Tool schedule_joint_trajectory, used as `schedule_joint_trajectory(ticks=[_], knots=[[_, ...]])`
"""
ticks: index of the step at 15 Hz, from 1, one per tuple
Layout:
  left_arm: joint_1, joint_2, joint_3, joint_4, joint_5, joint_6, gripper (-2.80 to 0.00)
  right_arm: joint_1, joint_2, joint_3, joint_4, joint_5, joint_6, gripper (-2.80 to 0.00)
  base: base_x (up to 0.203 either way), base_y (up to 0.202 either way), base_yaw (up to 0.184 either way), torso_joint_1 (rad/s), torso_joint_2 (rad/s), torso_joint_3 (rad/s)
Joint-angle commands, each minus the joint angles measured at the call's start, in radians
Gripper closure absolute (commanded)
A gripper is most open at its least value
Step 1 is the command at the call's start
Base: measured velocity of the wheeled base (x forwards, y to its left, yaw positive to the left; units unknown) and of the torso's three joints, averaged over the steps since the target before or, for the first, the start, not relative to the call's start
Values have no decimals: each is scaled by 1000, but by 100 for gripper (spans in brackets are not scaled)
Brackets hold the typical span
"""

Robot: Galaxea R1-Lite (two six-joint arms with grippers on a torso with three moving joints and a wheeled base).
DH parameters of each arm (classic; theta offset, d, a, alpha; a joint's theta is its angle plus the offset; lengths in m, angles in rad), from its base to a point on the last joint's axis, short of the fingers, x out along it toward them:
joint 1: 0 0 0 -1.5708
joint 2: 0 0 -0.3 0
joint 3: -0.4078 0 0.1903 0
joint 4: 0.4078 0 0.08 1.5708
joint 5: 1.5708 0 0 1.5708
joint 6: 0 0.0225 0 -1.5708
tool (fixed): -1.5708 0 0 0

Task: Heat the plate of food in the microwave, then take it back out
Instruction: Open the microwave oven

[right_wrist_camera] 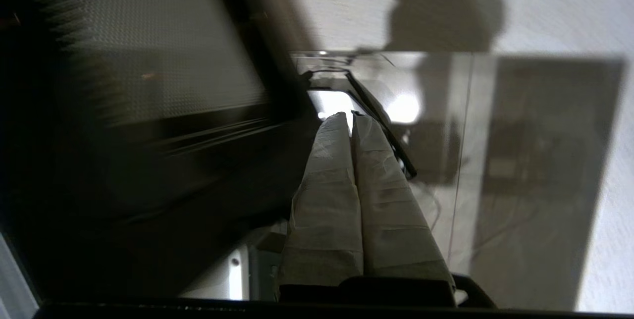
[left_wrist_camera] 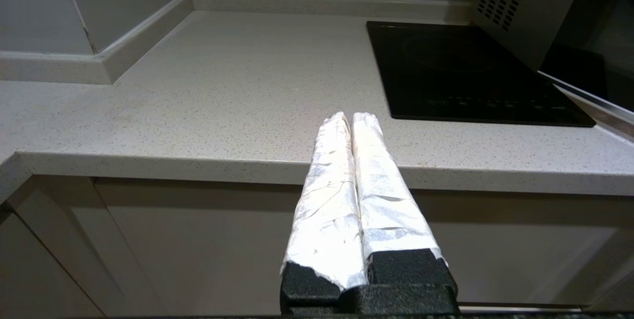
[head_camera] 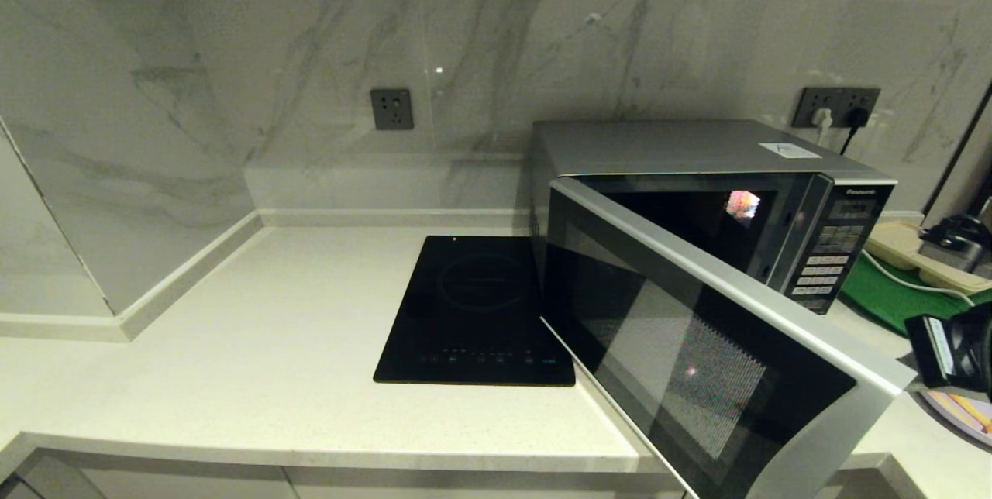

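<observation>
Left to right on the worktop (head_camera: 232, 344): bare pale stone on the left, running into a marble corner wall with a grey socket (head_camera: 391, 108). Left gripper (left_wrist_camera: 351, 116) was parked low in front of the counter edge, tips just over the edge, pointing toward the back wall; its two foil-wrapped fingers (left_wrist_camera: 327, 180) were pressed together, holding nothing. It showed only in its own wrist view.

Middle: flat black cooktop (head_camera: 477, 309) set into the counter, its right edge just beside the microwave (head_camera: 697, 146).

Microwave door (head_camera: 697, 359) stood swung open toward the camera, hinged on the left, mesh window facing out. Cavity behind it was dark; couldn't tell what was inside. Button panel (head_camera: 833, 255) sat on the right of the front.

Right gripper (right_wrist_camera: 352, 117) was by the open door's free edge, fingers (right_wrist_camera: 329, 195) closed against each other, nothing between them. Contact with the door: couldn't tell, wrist view was smeared.

Far right: green tray (head_camera: 880, 294) with a beige tray (head_camera: 907, 255) on it, and a second socket (head_camera: 841, 106) with plugs in on the wall. Plate of food (head_camera: 969, 414) sat on the counter right of the door, at the frame edge, only a lilac sliver with yellow sticks visible, a black part of the arm above it.
</observation>
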Motion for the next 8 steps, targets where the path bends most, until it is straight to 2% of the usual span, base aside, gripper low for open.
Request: schedule_joint_trajectory(ticks=[1,3,8], knots=[[0,0,0,0,0,-1,0,207,41,-119,2,-18,15,0,0,0,0,0,0,0],[0,0,0,0,0,-1,0,235,97,-181,2,-33,24,0,0,0,0,0,0,0],[0,0,0,0,2,-1,0,239,95,-159,2,-35,20,0,0,0,0,0,0,0]])
